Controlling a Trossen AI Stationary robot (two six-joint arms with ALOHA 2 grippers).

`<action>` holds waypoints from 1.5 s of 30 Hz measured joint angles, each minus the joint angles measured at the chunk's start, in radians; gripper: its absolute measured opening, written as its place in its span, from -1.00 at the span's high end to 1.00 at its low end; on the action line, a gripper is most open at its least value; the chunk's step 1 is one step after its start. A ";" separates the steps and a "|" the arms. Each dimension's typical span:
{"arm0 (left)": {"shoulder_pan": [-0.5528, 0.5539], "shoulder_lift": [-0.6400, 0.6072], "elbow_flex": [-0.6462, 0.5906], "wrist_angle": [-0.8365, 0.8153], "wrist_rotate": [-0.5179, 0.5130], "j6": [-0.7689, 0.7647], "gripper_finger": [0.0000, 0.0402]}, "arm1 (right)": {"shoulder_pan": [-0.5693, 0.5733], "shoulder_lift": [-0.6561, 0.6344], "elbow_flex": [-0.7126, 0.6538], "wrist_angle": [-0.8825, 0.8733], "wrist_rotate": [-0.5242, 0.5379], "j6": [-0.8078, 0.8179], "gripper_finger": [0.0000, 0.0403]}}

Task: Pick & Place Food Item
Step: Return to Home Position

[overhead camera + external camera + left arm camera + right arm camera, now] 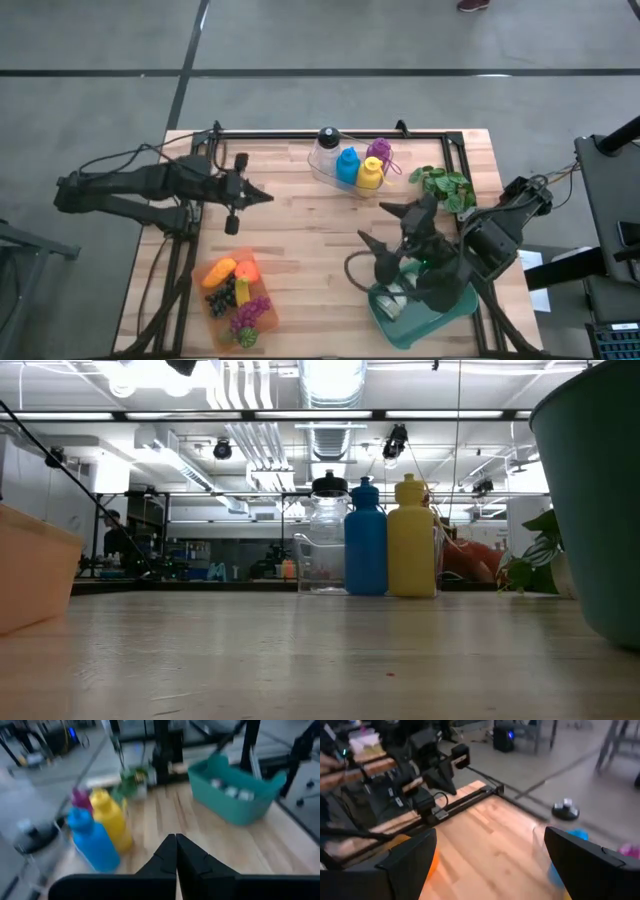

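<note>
With the tuna cans (231, 791) lying inside the green bin (405, 330), we hold the right gripper (377, 224) spread wide and empty just beside the bin, and the left gripper (262, 196) clenched on nothing well apart from it, probably because nothing needs carrying.

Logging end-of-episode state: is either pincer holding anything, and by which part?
Nothing is held: the left pincer is shut on nothing, and the right pincer is open and empty.
</note>
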 joint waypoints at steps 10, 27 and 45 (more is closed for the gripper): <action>0.000 0.001 0.135 0.074 0.000 -0.164 0.99 | -0.148 -0.003 -0.033 0.217 -0.127 -0.473 -0.83; -0.001 0.042 0.009 0.422 0.000 -0.156 0.99 | -0.568 -0.067 -0.402 1.162 -1.409 -1.140 -0.83; 0.001 -0.075 -0.052 0.228 -0.065 -0.123 0.99 | -0.718 -0.487 -0.989 1.452 -1.495 -1.034 -0.83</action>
